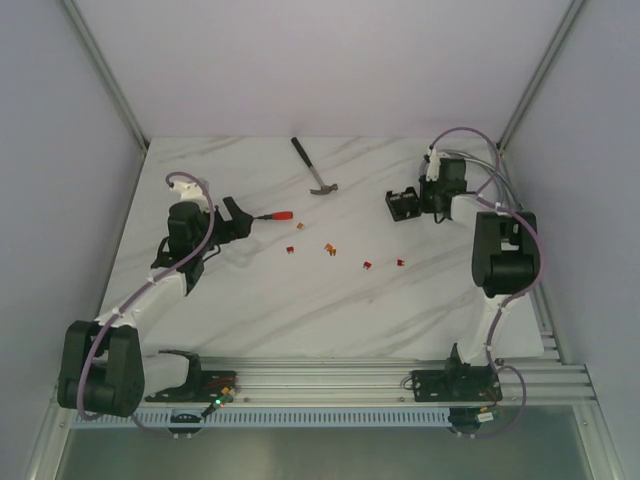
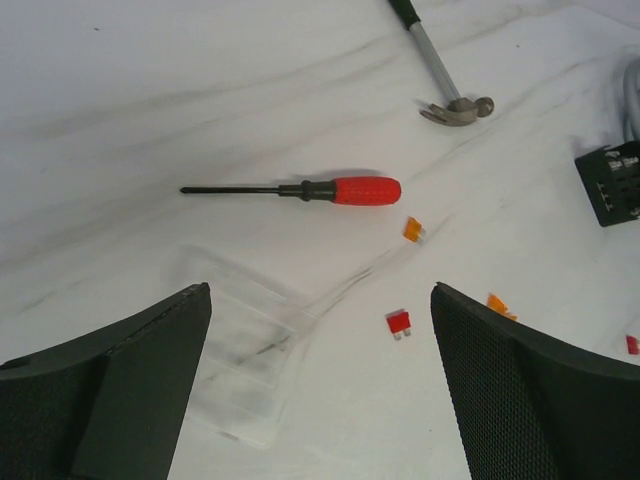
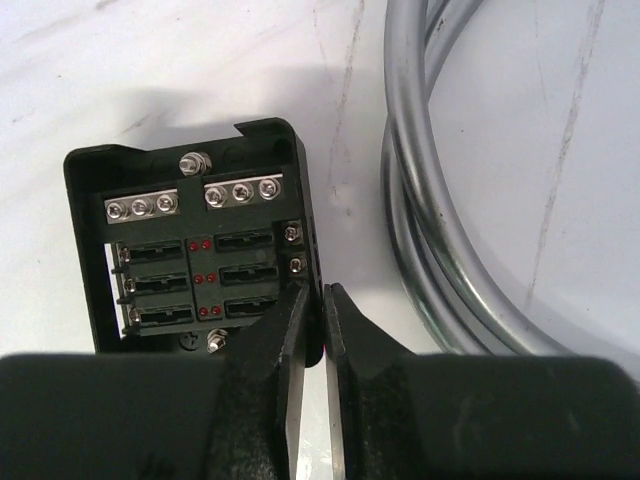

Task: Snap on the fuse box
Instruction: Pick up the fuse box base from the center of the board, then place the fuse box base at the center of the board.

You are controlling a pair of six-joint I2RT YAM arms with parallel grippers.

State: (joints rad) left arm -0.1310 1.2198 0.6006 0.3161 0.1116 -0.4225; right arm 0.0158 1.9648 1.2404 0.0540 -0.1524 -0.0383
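The fuse box point(image 1: 402, 205) is a black open box at the back right of the table. In the right wrist view the fuse box point(image 3: 190, 250) shows empty slots, red dots and silver screws. My right gripper point(image 1: 420, 198) is shut, and its jaws point(image 3: 318, 295) pinch the box's right wall at the near corner. A clear plastic cover point(image 2: 240, 360) lies flat on the table. My left gripper point(image 2: 320, 290) is open and empty well above the table, at the left point(image 1: 237, 215). The box also shows in the left wrist view point(image 2: 610, 185).
A red-handled screwdriver point(image 1: 275, 215) lies by the left gripper. A hammer point(image 1: 315, 170) lies at the back middle. Several loose red and orange fuses point(image 1: 329, 247) lie mid-table. Grey cables point(image 3: 420, 200) run right of the box.
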